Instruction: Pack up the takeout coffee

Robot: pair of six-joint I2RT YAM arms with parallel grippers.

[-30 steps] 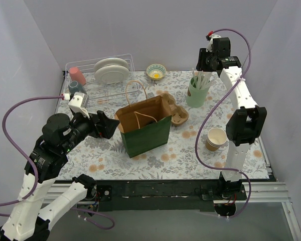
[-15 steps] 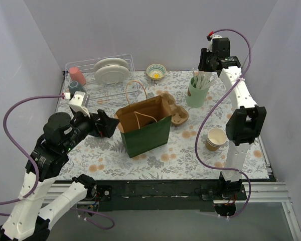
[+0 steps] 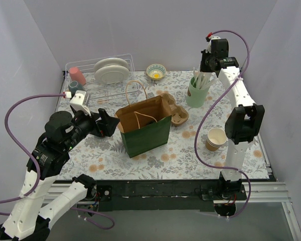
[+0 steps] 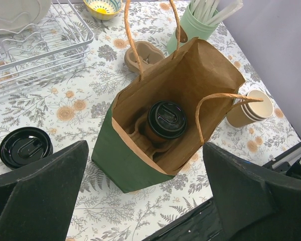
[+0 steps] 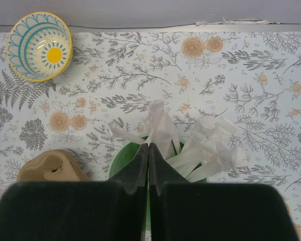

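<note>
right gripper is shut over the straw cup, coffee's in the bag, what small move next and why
Probably raise the right gripper straight up slightly. Its jaws are shut at the tops of the wrapped straws in the green cup, and whether one is pinched can't be told; a short lift would show it. The takeout coffee already sits in the bag.

Seeing the takeout coffee (image 4: 166,120) wearing its round black lid, brown cup below. Standing upright deep inside the green bag (image 4: 121,168), mid-table.
</note>
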